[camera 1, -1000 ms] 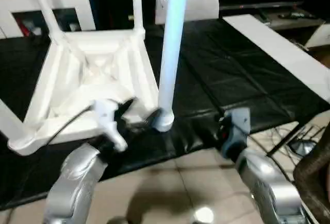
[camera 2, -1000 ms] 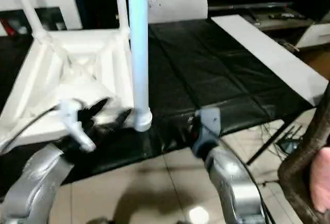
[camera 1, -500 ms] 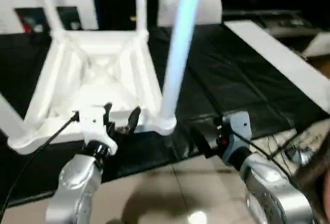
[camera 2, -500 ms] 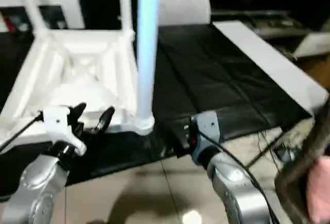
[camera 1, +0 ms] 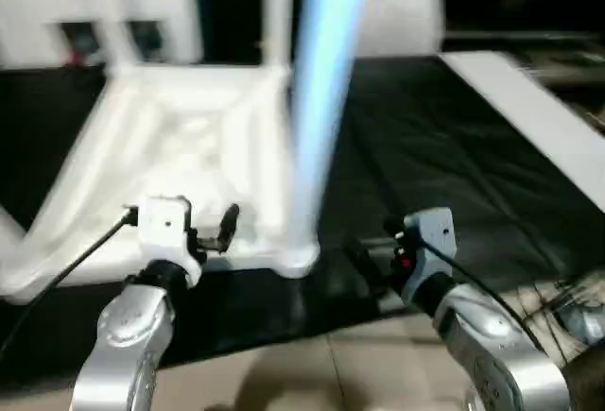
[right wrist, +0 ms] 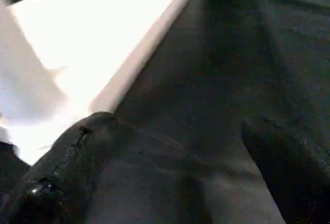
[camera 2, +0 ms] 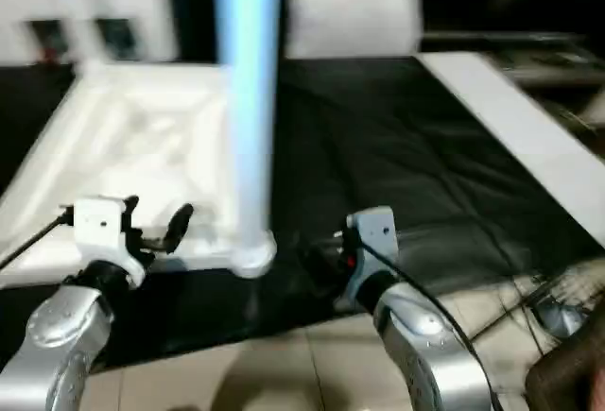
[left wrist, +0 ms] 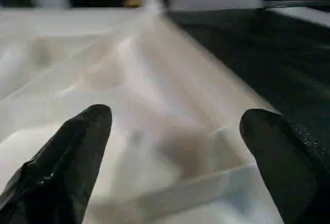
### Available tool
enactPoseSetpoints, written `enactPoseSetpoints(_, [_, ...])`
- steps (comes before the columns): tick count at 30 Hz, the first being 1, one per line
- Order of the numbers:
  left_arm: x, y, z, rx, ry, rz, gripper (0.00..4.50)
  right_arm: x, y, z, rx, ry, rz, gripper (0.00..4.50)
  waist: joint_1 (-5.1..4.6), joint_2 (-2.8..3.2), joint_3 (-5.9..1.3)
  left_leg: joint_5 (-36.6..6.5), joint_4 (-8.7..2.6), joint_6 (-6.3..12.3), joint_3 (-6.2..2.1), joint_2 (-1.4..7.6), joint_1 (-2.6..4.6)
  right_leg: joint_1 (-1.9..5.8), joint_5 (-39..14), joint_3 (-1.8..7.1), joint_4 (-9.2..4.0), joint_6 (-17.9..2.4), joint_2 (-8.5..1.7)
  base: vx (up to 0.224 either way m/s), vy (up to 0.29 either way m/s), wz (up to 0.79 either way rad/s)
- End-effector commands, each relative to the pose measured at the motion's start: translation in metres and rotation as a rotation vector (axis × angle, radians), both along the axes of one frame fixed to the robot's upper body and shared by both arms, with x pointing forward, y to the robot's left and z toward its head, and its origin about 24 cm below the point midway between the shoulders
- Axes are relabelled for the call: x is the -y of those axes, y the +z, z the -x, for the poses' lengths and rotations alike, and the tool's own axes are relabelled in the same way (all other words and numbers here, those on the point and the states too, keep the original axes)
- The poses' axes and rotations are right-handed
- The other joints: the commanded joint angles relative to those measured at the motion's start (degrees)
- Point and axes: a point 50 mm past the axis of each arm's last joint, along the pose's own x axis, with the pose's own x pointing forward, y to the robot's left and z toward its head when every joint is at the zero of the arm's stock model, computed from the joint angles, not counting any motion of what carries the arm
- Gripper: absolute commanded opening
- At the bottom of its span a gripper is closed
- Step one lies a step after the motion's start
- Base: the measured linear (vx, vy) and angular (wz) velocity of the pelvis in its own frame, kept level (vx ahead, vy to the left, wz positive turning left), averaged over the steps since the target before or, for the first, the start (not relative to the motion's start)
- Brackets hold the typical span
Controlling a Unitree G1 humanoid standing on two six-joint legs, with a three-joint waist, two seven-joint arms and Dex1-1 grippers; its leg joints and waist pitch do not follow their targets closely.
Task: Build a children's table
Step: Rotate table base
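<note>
The white plastic tabletop (camera 1: 180,161) lies upside down on the black-covered worktop (camera 1: 444,165), ribbed underside facing up, near the worktop's front edge and toward its left side. One tapered white leg (camera 1: 317,99) stands upright in the tabletop's front right corner socket; its top is cut off by the picture's upper edge and its outline is smeared. Two further legs rise from the far corners, a straight one (camera 1: 277,14) and a slanting one (camera 1: 109,19), both faint and cut off above. A fourth leg cannot be made out with certainty; the tabletop's front left corner runs out of frame.

The left hand (camera 1: 203,231) hovers at the tabletop's front rim, its two black fingers (left wrist: 72,157) spread apart with nothing between them; the wrist view looks between them over the ribbed underside. The right hand (camera 1: 373,255) sits low over the worktop's front edge, just right of the standing leg's base, touching nothing; its fingers (right wrist: 67,177) are likewise spread wide over black covering.

A flat white bag (camera 1: 397,19) stands at the worktop's far edge. A long white board (camera 1: 529,118) lies along the right edge. White cabinets (camera 1: 57,24) stand behind the far left corner, blurred.
</note>
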Motion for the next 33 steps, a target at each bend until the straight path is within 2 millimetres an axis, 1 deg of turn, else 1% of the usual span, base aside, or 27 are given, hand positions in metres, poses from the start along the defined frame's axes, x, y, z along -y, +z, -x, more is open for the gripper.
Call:
enactPoseSetpoints(1, [0.001, 0.001, 0.002, 0.003, -0.017, -0.004, 4.44, -0.001, 0.003, -0.002, 0.008, -0.002, -0.020, 4.50, 1.60, -1.03, -1.66, 1.5, -1.79, 2.40, 1.23, 2.01, 1.12, 3.65, 39.5, 2.50, -8.30, 18.1, -8.29, 0.000, 0.000, 0.00])
enactPoseSetpoints(2, [0.000, 0.002, 0.002, 0.003, -0.013, 0.001, 4.44, -0.001, 0.003, -0.002, 0.009, -0.002, -0.022, 4.50, 1.45, -0.03, -1.31, -3.0, -3.45, -0.73, 1.25, 2.87, 2.37, 3.93, 30.4, 1.24, -8.77, 14.5, -6.56, 0.000, 0.000, 0.00])
enactPoseSetpoints(3, [0.000, 0.002, 0.003, 0.004, -0.010, 0.003, 4.44, -0.002, 0.003, -0.002, 0.009, -0.003, -0.023, 4.50, 1.05, 0.63, -1.11, -7.8, -4.67, -2.06, 0.83, 4.47, 3.54, 3.69, 20.1, 1.27, -9.00, 8.5, -6.05, -0.081, 0.046, -0.02])
enactPoseSetpoints(4, [-0.001, 0.002, 0.004, 0.005, -0.010, 0.002, 4.44, -0.002, 0.003, -0.003, 0.009, -0.004, -0.026, 4.50, 0.73, 0.60, -0.13, -14.0, -5.75, -2.74, 0.67, 5.18, 4.52, 2.84, 10.6, 0.95, -9.80, 4.9, -5.91, -0.122, 0.067, 0.08])
enactPoseSetpoints(6, [-0.002, 0.002, 0.006, 0.004, -0.011, -0.001, 4.44, -0.003, 0.003, -0.004, 0.014, 0.002, -0.022, 4.50, 0.10, 0.74, 0.59, -30.7, -7.02, -5.28, 1.03, 5.93, 5.39, 2.75, -19.1, 1.25, -11.92, -6.4, -6.05, -0.119, 0.074, 0.04])
enactPoseSetpoints(7, [-0.003, 0.002, 0.007, 0.004, -0.009, -0.002, 4.44, -0.003, 0.002, -0.004, 0.015, 0.013, -0.014, 4.50, 0.15, 0.89, 0.93, -33.3, -7.02, -5.61, 1.05, 5.87, 5.47, 2.75, -23.6, 1.10, -12.48, -6.8, -6.08, -0.063, 0.091, -0.06])
enactPoseSetpoints(8, [-0.003, 0.001, 0.008, 0.002, -0.006, -0.001, 4.44, -0.003, 0.002, -0.004, 0.017, 0.023, -0.001, 4.50, 0.54, 1.15, 1.10, -37.1, -6.74, -5.66, 1.29, 5.73, 6.57, 2.49, -28.2, 0.87, -13.64, -6.7, -5.97, -0.063, 0.091, -0.06])
enactPoseSetpoints(10, [-0.004, 0.001, 0.010, 0.003, 0.002, -0.001, 4.44, -0.003, 0.002, -0.004, 0.013, 0.027, 0.007, 4.50, 0.92, 1.25, 1.23, -39.3, -7.05, -5.16, 1.60, 5.52, 7.09, 3.49, -29.0, -0.02, -14.54, -6.2, -5.53, -0.026, 0.099, -0.08])
enactPoseSetpoints(11, [-0.005, 0.001, 0.010, 0.002, 0.013, -0.005, 4.44, -0.002, 0.000, -0.005, 0.004, 0.012, 0.000, 4.50, 1.77, 0.63, 0.98, -35.8, -8.02, -2.57, 1.01, 4.50, 3.58, 6.91, -26.3, -1.40, -14.98, -5.9, -6.46, -0.014, 0.101, -0.09])
enactPoseSetpoints(12, [-0.005, 0.001, 0.011, 0.000, 0.016, -0.005, 4.44, -0.001, 0.000, -0.005, 0.003, 0.008, 0.001, 4.50, 2.20, 1.27, 0.26, -29.5, -7.65, 1.27, 0.93, 2.63, 0.46, 10.65, -27.4, -3.58, -16.27, -3.3, -7.25, 0.014, 0.102, 0.13])
enactPoseSetpoints(14, [-0.005, 0.001, 0.011, 0.002, 0.018, -0.004, 4.44, 0.000, 0.000, -0.005, 0.005, 0.008, 0.011, 4.50, 1.31, 2.52, 0.07, -25.4, -7.58, 3.66, -0.68, 2.73, 1.69, 11.78, -22.9, -7.32, -16.99, -3.4, -5.21, 0.044, 0.096, 0.44])
enactPoseSetpoints(15, [-0.004, 0.001, 0.012, 0.004, 0.019, -0.003, 4.44, 0.001, 0.000, -0.006, 0.010, 0.007, 0.018, 4.50, -0.24, 3.88, -0.22, -31.0, -9.80, 4.37, -5.80, 3.62, 6.39, 9.14, -14.8, -8.55, -12.36, -2.5, -0.85, 0.101, 0.069, 0.59])
enactPoseSetpoints(16, [-0.004, 0.002, 0.012, 0.005, 0.018, -0.002, 4.44, 0.002, 0.000, -0.006, 0.017, 0.002, 0.023, 4.50, -0.91, 4.27, -0.04, -37.8, -10.97, 4.22, -9.07, 4.67, 7.43, 7.84, -11.2, -7.73, -8.66, -2.3, 0.01, 0.123, 0.058, 0.54])
enactPoseSetpoints(17, [-0.003, 0.001, 0.012, 0.005, 0.016, -0.001, 4.44, 0.003, 0.000, -0.005, 0.020, -0.011, 0.014, 4.50, -1.95, 3.79, -0.72, -44.3, -11.01, 4.98, -11.81, 7.48, 9.70, 4.70, -6.0, -5.12, -5.12, -1.9, -0.60, 0.123, 0.058, 0.54])
enactPoseSetpoints(18, [-0.001, 0.001, 0.012, 0.006, 0.009, -0.002, 4.44, 0.008, -0.001, -0.005, 0.011, -0.056, -0.011, 4.50, -1.37, 3.08, -0.55, -46.1, -10.65, 2.39, -10.45, 9.64, 10.14, 2.58, -1.1, -3.27, -3.48, -1.3, -1.94, 0.102, 0.014, 0.39])
enactPoseSetpoints(21, [0.001, 0.001, 0.013, 0.008, -0.001, 0.023, 4.44, 0.012, -0.002, -0.003, 0.003, -0.086, -0.016, 4.50, -1.62, 2.06, -0.20, -43.8, -12.08, 4.29, -9.41, 8.64, 8.22, 2.38, 3.1, -2.00, -3.54, -1.0, -2.92, 0.061, -0.070, 0.11])
enactPoseSetpoints(22, [0.004, 0.001, 0.014, 0.009, -0.018, 0.038, 4.44, 0.015, -0.003, -0.001, 0.000, -0.098, -0.009, 4.50, -1.69, 1.03, -0.04, -37.5, -11.62, 7.45, -7.91, 6.72, 7.13, 2.48, 4.4, -0.81, -6.30, -1.9, -4.20, 0.044, -0.163, 0.03])
enactPoseSetpoints(23, [0.005, 0.001, 0.014, 0.006, -0.029, 0.027, 4.44, 0.016, -0.004, 0.000, -0.003, -0.108, -0.005, 4.50, -0.65, -1.20, 0.42, -27.1, -7.63, 9.19, -3.63, 2.44, 4.23, 4.00, -1.2, 2.68, -13.29, -5.8, -7.71, 0.044, -0.163, 0.03])
enactPoseSetpoints(24, [0.005, 0.001, 0.013, 0.006, -0.036, 0.021, 4.44, 0.017, -0.004, 0.001, -0.006, -0.118, -0.004, 4.50, 1.92, -2.40, -0.32, -9.6, 1.29, 8.97, 0.48, -0.62, 2.02, 6.39, -15.0, 6.28, -16.49, -4.8, -12.43, 0.061, -0.213, 0.07])
enactPoseSetpoints(25, [0.005, 0.002, 0.013, 0.009, -0.040, 0.024, 4.44, 0.019, -0.005, 0.002, -0.009, -0.129, -0.005, 4.50, 2.37, -1.76, -0.05, -3.7, 1.69, 6.84, 0.24, 0.42, 1.07, 6.32, -16.0, 6.59, -15.89, -2.8, -13.98, 0.041, -0.193, -0.10])
enactPoseSetpoints(26, [0.005, 0.002, 0.012, 0.013, -0.046, 0.014, 4.44, 0.020, -0.005, 0.004, -0.012, -0.137, -0.006, 4.50, 2.66, -2.50, -1.11, 4.9, -1.51, 2.73, 0.33, 1.24, 0.35, 5.24, -1.0, 4.72, -12.29, 4.9, -10.06, 0.041, -0.193, -0.10])
enactPoseSetpoints(27, [0.005, 0.002, 0.011, 0.015, -0.049, 0.006, 4.44, 0.020, -0.006, 0.004, -0.014, -0.142, -0.007, 4.50, 2.48, -1.82, -1.97, 9.2, -3.57, 1.70, 0.89, 2.11, 1.63, 4.47, 19.6, 2.49, -9.91, 7.0, -7.38, 0.024, -0.154, -0.12])
enactPoseSetpoints(29, [0.004, 0.002, 0.008, 0.009, -0.033, -0.006, 4.44, 0.021, -0.007, 0.007, -0.018, -0.155, -0.005, 4.50, 2.27, -0.26, -1.73, 3.9, -4.52, 0.66, 1.19, 2.97, 1.70, 4.18, 28.5, 0.68, -9.61, 7.0, -6.10, 0.039, -0.102, -0.06])
enactPoseSetpoints(30, [0.003, 0.001, 0.007, 0.002, -0.022, -0.018, 4.44, 0.021, -0.007, 0.007, -0.017, -0.154, -0.003, 4.50, 1.96, 0.24, -1.52, -1.9, -5.17, -0.75, 0.76, 4.43, 2.98, 3.51, 24.1, 0.32, -9.82, 4.7, -6.05, 0.025, -0.052, -0.04])
enactPoseSetpoints(31, [0.002, 0.002, 0.006, 0.005, -0.011, -0.028, 4.44, 0.021, -0.006, 0.007, -0.015, -0.154, -0.009, 4.50, 1.52, 0.58, -1.38, -3.6, -5.82, -1.71, 0.21, 5.24, 3.04, 3.81, 21.1, -0.35, -9.61, 3.0, -5.50, 0.000, 0.000, 0.00])
enactPoseSetpoints(32, [0.002, 0.002, 0.005, 0.009, -0.002, -0.037, 4.44, 0.021, -0.005, 0.007, -0.011, -0.153, -0.017, 4.50, 0.52, 1.81, -1.37, -8.4, -7.94, -0.80, -2.55, 10.04, 4.53, 3.11, 13.7, -1.27, -8.83, -1.2, -4.92, 0.000, 0.000, 0.00])
enactPoseSetpoints(33, [0.002, 0.002, 0.004, 0.010, 0.002, -0.040, 4.44, 0.020, -0.003, 0.005, -0.002, -0.135, -0.005, 4.50, -0.64, 2.39, -1.27, -10.6, -10.17, 3.91, -5.96, 14.74, 5.90, 1.58, 6.7, -1.59, -6.07, -5.5, -5.16, 0.000, 0.000, 0.00])
